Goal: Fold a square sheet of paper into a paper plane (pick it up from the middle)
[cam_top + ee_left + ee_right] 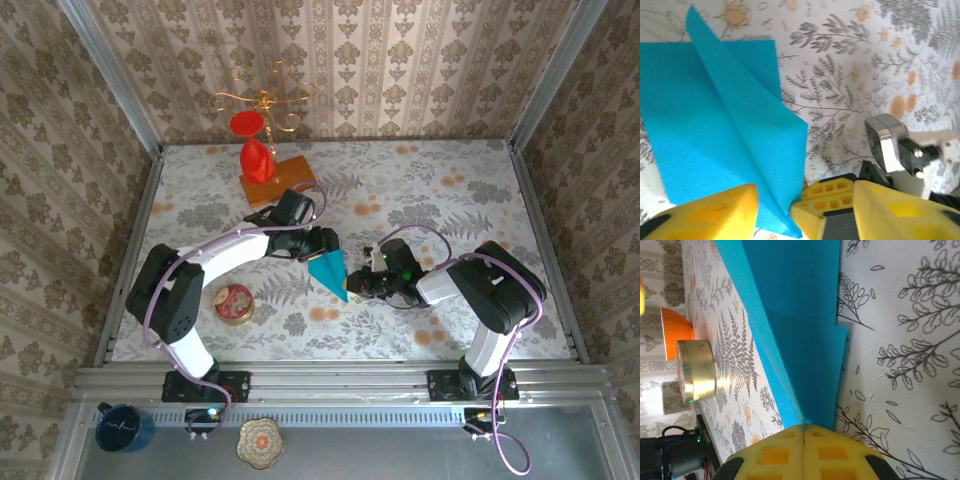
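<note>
Paper [328,271] — one thin, matte teal sheet creased into a pointed wedge — sits on the table [450,200] between two grippers. Right gripper [804,432] pinches its edge, yellow jaws closed; left gripper [774,212] hovers above the paper, jaws apart.

The bench [450,200] is a rectangular surface covered with a pale floral print of grey ferns and orange blossoms. An orange wooden block [288,182] sits left of centre, near the back edge. A round gold tin [235,304] with a red patterned lid stands at the near left. The teal paper [328,270], folded to a point, occupies the centre, with part of it flat on the print and one flap raised along a crease.
</note>
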{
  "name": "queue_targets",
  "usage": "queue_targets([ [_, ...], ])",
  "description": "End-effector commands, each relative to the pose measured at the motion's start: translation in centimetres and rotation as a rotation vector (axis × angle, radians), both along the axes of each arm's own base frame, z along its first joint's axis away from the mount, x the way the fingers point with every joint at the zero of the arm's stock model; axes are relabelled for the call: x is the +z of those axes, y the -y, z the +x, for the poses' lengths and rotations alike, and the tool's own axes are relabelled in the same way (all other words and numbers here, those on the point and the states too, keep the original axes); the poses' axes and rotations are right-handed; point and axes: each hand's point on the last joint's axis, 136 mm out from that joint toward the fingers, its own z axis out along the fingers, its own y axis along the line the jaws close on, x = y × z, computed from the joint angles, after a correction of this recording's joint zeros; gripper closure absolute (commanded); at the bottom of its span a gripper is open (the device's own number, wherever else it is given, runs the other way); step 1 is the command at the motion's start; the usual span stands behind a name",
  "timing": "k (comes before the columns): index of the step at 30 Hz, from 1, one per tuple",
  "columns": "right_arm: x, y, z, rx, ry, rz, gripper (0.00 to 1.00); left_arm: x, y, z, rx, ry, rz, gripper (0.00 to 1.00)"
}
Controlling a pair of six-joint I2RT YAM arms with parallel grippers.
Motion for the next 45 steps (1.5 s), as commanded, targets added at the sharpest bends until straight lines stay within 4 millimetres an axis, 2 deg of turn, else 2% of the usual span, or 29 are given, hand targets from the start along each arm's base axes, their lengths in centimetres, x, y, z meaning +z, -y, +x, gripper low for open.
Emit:
queue_targets([
  [1, -3.5, 1.2, -2.1, -0.005, -0.122, -0.063, 0.94, -0.6, 1.1, -0.7, -0.047, -0.013, -0.096, 0.55],
  [5, -3.7, 1.3, -2.2, -0.007, -0.133, -0.060, 0.94, -1.0, 2.2, -1.0, -0.077, -0.018, -0.168, 0.68],
  [9, -3.8, 1.4, -2.2, -0.009, -0.140, -0.061, 0.94, -1.4, 2.7, -0.7, -0.089, -0.010, -0.197, 0.75],
  [16, -4.0, 1.8, -2.2, -0.022, -0.154, -0.069, 0.94, -3.6, 2.6, -0.6, -0.093, -0.037, -0.189, 0.84],
  [45, -5.4, 2.7, -2.5, -0.049, -0.237, -0.110, 0.94, -6.8, 2.0, -0.1, -0.083, -0.088, -0.142, 0.87],
])
